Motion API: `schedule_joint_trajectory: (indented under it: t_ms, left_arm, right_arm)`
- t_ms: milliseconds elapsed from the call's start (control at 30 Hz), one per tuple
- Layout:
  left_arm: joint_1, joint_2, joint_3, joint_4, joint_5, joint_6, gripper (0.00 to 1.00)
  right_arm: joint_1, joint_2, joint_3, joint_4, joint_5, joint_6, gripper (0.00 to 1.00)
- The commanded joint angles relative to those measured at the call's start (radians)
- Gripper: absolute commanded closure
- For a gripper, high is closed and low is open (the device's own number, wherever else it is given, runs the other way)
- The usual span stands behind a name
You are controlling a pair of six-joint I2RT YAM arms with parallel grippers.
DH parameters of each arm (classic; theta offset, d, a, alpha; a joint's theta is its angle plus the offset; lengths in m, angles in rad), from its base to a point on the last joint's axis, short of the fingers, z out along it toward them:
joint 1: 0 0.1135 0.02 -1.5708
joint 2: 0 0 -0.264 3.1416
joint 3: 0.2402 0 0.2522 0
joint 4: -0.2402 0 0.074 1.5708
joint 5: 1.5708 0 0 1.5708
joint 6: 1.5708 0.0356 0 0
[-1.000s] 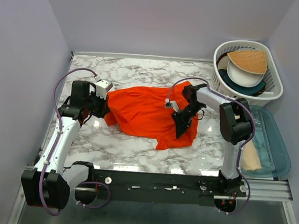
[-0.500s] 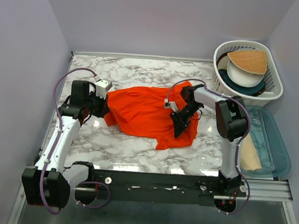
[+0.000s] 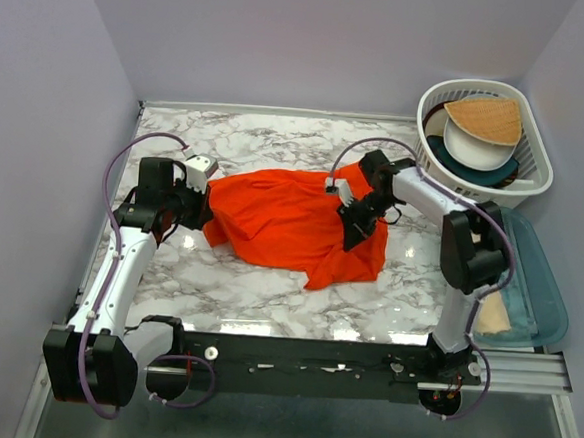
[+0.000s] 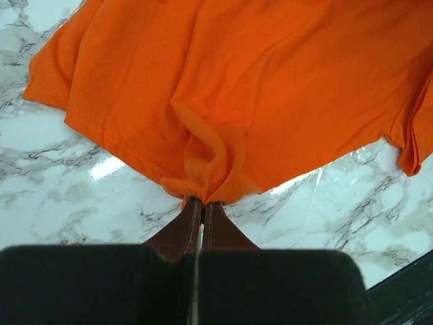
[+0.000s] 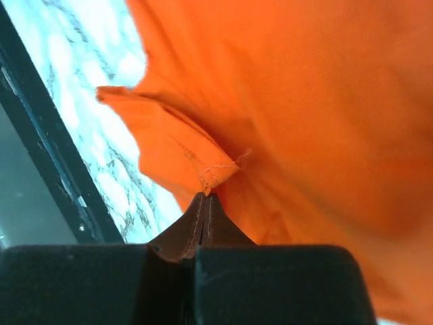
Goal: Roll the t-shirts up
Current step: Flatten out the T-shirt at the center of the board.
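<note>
Orange t-shirt (image 3: 282, 223) lies bunched mid-tabletop (image 3: 268, 137). Left pincer (image 4: 201, 204) is clamped on a hem fold at its left edge, right pincer (image 5: 206, 198) on a stitched corner at its right. These opposite holds are likely there to stretch the fabric flat before rolling.

The t-shirt (image 3: 282, 218) lies on the table (image 3: 278, 138), basket (image 3: 543, 156) behind to its right.
</note>
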Motion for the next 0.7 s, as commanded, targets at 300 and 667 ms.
schedule_joint_trajectory:
  t_ms: [300, 667]
  left_arm:
    - [0.045, -0.04, 0.264, 0.06, -0.116, -0.055, 1.0]
    - [0.046, 0.183, 0.81, -0.053, -0.217, -0.188, 1.0]
  right_arm:
    - [-0.003, -0.729, -0.23, 0.443, 0.246, 0.063, 0.99]
    - [-0.02, -0.903, 0.01, 0.698, 0.752, -0.01, 0.99]
